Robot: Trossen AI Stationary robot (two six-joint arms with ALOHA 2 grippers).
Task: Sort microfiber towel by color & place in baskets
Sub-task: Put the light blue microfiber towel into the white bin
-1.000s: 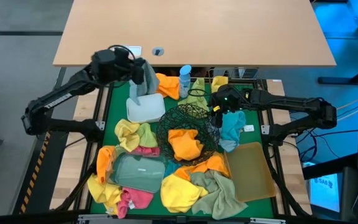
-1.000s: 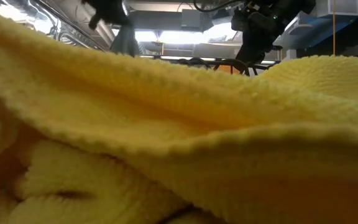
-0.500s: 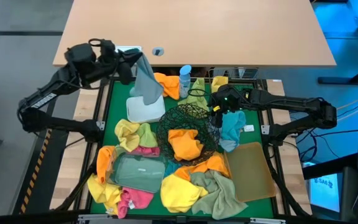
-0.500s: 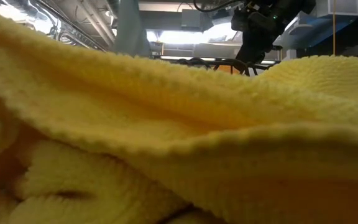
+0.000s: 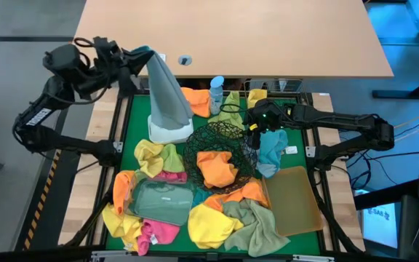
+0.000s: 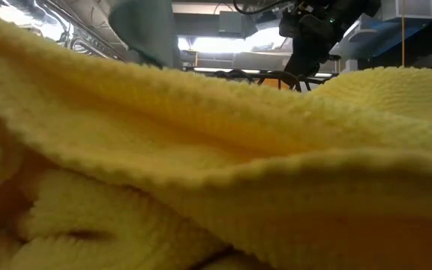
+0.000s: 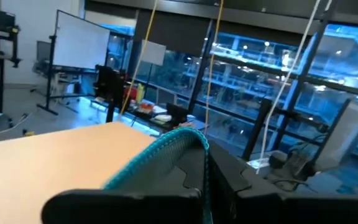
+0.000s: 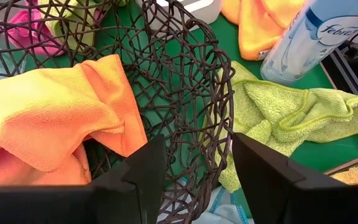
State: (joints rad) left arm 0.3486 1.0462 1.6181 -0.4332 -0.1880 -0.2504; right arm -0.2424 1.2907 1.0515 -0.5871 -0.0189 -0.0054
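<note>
On the table (image 5: 129,124), the white tub (image 5: 167,132) lies far left. The grey towel (image 5: 164,91) hangs over it, clamped in the left claw (image 5: 128,60). The right claw (image 8: 191,165), fingers apart, straddles the mesh bowl's (image 5: 220,149) right rim.

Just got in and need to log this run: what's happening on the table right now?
The robot is sorting coloured towels into baskets. The left gripper is shut on a grey-blue towel and holds it up, stretched above the white tub. The right gripper is open at the rim of the black wire bowl, which holds an orange towel. Many other towels lie loose on the green mat.
</note>
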